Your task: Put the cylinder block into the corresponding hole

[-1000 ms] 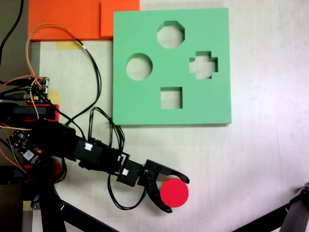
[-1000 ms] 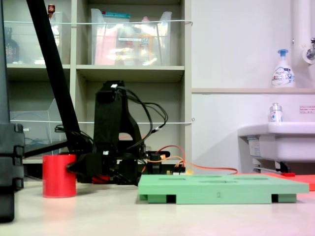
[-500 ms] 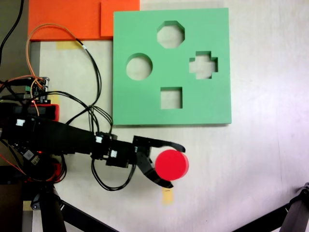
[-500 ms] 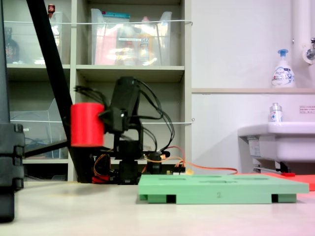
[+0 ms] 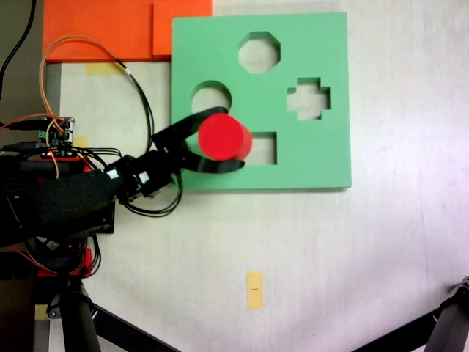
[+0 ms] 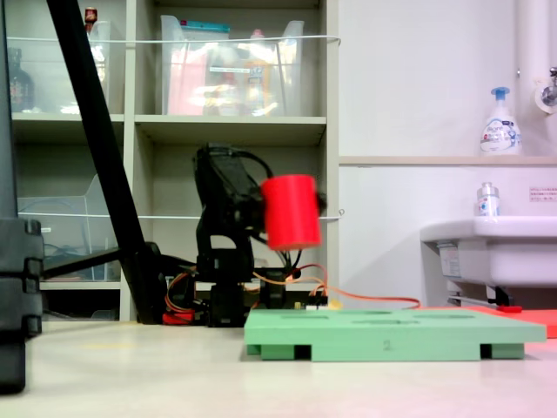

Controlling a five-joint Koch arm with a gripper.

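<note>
First exterior view: jaws clamp the smooth red foam cylinder block [image 5: 223, 137] above the flat green board [image 5: 308, 158].

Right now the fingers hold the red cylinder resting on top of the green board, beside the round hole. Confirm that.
Not resting: the second exterior view shows the red cylinder held well above the green board, slightly tilted. The rest stands: the fingers grip it beside the round hole in the first exterior view.
</note>
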